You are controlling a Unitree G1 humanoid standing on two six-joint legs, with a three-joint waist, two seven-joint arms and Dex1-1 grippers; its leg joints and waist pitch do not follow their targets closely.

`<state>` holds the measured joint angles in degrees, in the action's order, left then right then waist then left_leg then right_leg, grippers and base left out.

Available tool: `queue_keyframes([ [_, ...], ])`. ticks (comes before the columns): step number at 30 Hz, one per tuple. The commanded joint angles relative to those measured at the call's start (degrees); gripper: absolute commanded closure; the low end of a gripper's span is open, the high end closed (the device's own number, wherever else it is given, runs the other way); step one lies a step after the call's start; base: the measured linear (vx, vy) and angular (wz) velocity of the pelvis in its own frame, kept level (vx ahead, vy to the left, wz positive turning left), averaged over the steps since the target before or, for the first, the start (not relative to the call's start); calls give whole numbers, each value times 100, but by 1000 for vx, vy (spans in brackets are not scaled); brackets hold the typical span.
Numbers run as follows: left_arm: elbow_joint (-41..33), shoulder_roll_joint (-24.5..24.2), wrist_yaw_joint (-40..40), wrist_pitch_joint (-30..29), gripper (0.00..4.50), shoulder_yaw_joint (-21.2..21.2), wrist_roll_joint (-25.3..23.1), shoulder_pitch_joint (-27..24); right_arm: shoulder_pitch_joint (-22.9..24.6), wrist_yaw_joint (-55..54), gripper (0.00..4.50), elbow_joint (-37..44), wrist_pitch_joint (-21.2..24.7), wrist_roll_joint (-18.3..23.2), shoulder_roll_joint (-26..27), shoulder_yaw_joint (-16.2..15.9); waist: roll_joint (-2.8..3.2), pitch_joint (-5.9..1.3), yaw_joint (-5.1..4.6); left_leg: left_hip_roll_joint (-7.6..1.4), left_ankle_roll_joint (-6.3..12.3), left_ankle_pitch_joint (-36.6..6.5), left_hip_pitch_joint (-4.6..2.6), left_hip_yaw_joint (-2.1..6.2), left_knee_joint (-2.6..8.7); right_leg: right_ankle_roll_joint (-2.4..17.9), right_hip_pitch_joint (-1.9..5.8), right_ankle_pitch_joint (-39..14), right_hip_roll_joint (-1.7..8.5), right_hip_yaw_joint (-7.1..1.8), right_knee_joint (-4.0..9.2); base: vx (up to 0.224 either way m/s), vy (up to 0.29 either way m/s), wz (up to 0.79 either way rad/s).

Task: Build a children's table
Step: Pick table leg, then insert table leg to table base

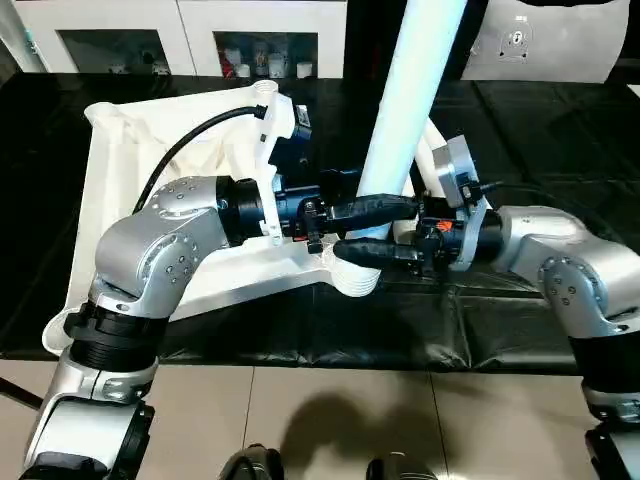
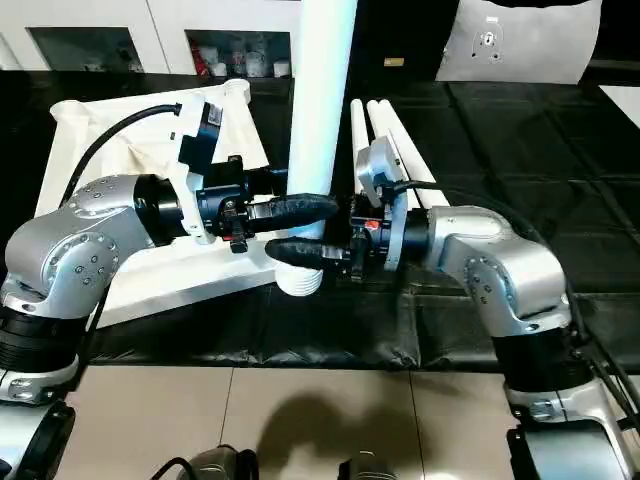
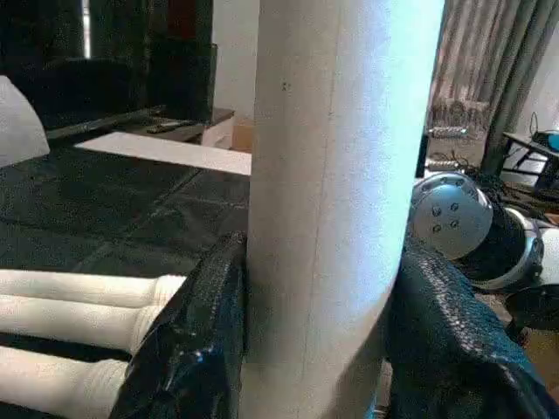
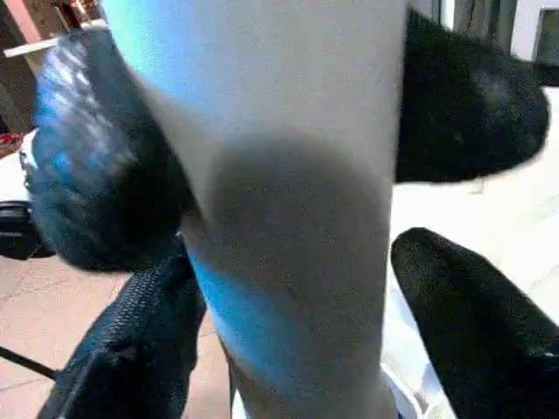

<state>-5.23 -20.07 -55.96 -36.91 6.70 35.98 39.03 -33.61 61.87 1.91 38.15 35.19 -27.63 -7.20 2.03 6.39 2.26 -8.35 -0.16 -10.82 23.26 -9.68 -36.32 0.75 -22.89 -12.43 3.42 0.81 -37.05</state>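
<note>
I see the tabletop lying underside up on the black mat, one white leg standing upright in its near corner socket. Left gripper pinches that leg low down, a black finger pressed on each side. Right gripper straddles the same leg from the opposite side, fingers spread, not clamped. Spare legs lie side by side just beyond. I can read no writing or labels anywhere.

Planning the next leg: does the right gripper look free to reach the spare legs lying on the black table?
Probably not yet: the right gripper flanks the upright leg that the left gripper clamps. The spare legs lie uncovered just behind its wrist.
</note>
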Motion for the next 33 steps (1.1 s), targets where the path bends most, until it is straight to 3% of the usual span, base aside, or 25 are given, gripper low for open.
queue_keyframes([
  [1,-1,-9,-31,103,259,6,-71,61,-50,91,129,30,-16,-53,-3,-23,-121,-590,22,-376,518,-11,-137,100,357,1679,332,105,428,-189,354,0,0,0],
  [3,33,1,-36,120,259,5,-77,86,-36,115,142,24,-9,-60,-22,-41,-102,-597,32,-378,517,-21,-144,102,354,1684,330,90,428,-187,353,0,0,0],
  [13,54,52,-38,110,259,-17,-29,115,-5,164,236,-57,-66,-159,-45,-128,-114,-601,36,-372,520,17,-134,102,347,1698,338,168,424,-185,341,0,0,0],
  [23,61,49,-12,129,260,-36,-53,111,26,241,256,-47,-95,-231,-30,-201,-107,-621,61,-370,569,100,-133,101,329,1717,343,289,423,-183,320,0,0,0],
  [25,61,49,-10,130,260,-36,-53,116,41,188,256,-39,-66,-238,-10,-200,-108,-619,68,-373,552,65,-136,100,332,1713,343,241,425,-183,326,0,0,0],
  [26,58,49,-8,129,260,-36,-53,116,44,148,186,-42,-19,-218,6,-187,-104,-619,69,-376,550,68,-140,103,334,1716,341,243,423,-181,323,0,0,0],
  [33,52,31,-42,109,260,-19,-43,131,15,-24,142,-80,-5,-281,76,-173,-75,-627,96,-377,499,39,-149,104,333,1718,332,238,422,-180,321,0,0,0],
])
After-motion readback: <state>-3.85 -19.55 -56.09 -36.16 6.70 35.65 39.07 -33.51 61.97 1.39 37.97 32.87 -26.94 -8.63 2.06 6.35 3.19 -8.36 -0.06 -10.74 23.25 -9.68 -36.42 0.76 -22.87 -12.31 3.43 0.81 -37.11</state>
